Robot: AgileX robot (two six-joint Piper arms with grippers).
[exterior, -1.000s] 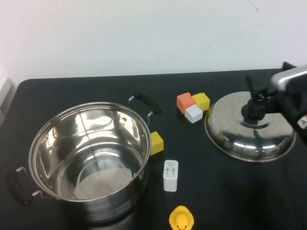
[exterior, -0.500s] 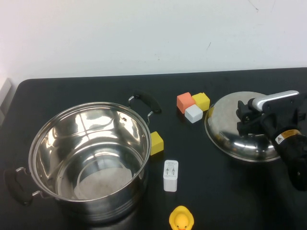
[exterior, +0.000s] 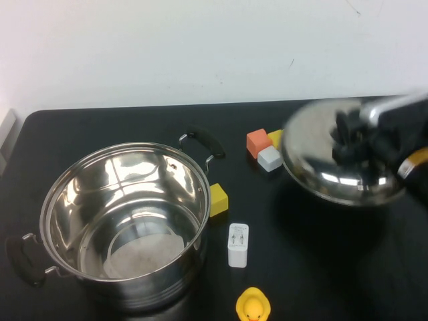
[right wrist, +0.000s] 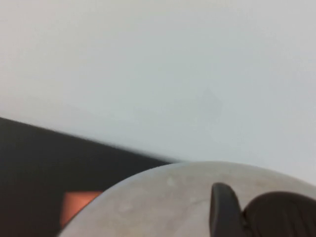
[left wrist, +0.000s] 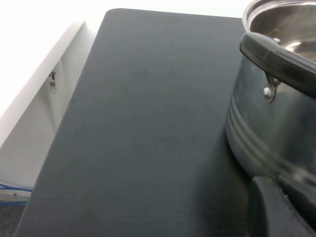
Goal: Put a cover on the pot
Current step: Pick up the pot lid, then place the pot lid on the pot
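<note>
The pot [exterior: 175, 271] is a large shiny steel stockpot with black side handles, open and empty, at the front left of the black table. It also shows in the left wrist view [left wrist: 276, 113]. The domed steel lid [exterior: 328, 170] hangs tilted above the table at the right, held by its black knob [right wrist: 281, 215]. My right gripper [exterior: 351, 142] is shut on that knob, well to the right of the pot. The lid fills the lower part of the right wrist view [right wrist: 163, 202]. My left gripper [left wrist: 281, 210] hovers above the table to the left of the pot.
An orange cube [exterior: 257, 142], a yellow cube [exterior: 275, 137] and a white cube [exterior: 270, 158] lie just left of the lid. Another yellow cube [exterior: 218, 199] touches the pot's right side. A white charger [exterior: 238, 245] and a yellow duck [exterior: 253, 306] lie in front.
My right gripper closed on the lid's knob and raised the lid off the table. The lid has shifted a little toward the back and left. The pot has not moved.
</note>
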